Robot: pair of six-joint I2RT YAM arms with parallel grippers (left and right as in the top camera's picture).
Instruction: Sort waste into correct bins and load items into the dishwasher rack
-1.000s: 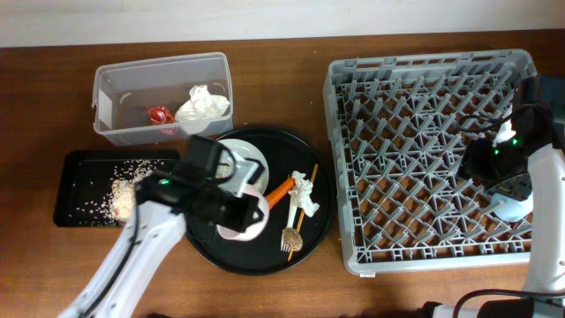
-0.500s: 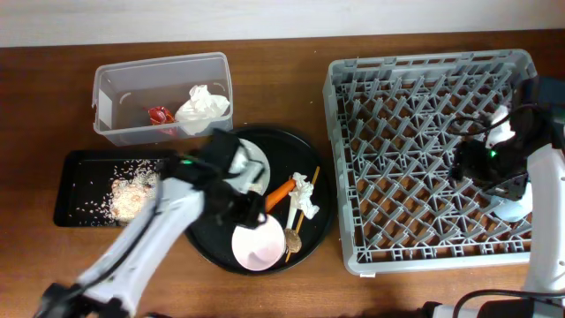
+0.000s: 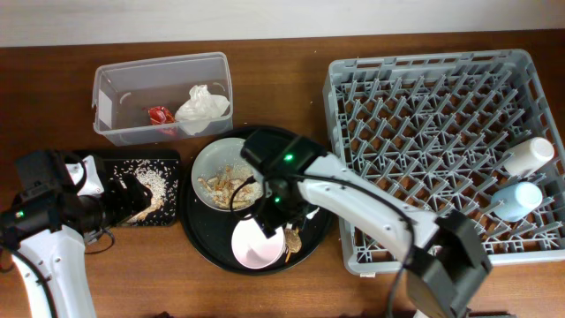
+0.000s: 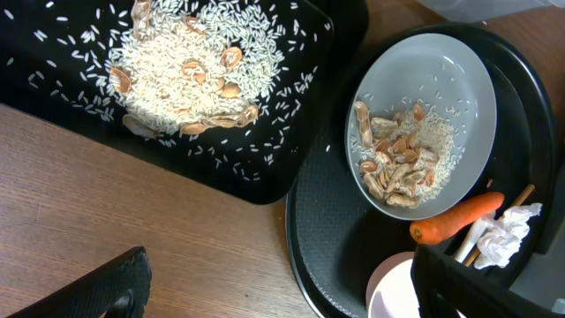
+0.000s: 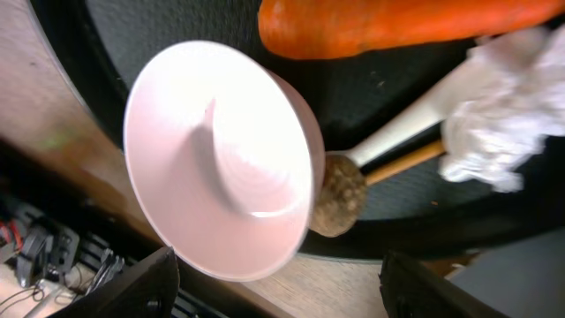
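Right gripper [image 5: 278, 274] spread, empty, over pink bowl [image 5: 221, 159] mid-frame: pinch rim squarely, avoid carrot [image 5: 397, 22]. Left gripper [image 4: 278, 283] also spread.

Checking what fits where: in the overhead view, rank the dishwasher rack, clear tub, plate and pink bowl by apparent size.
Largest to smallest:
1. dishwasher rack
2. clear tub
3. plate
4. pink bowl
None of these are close calls.
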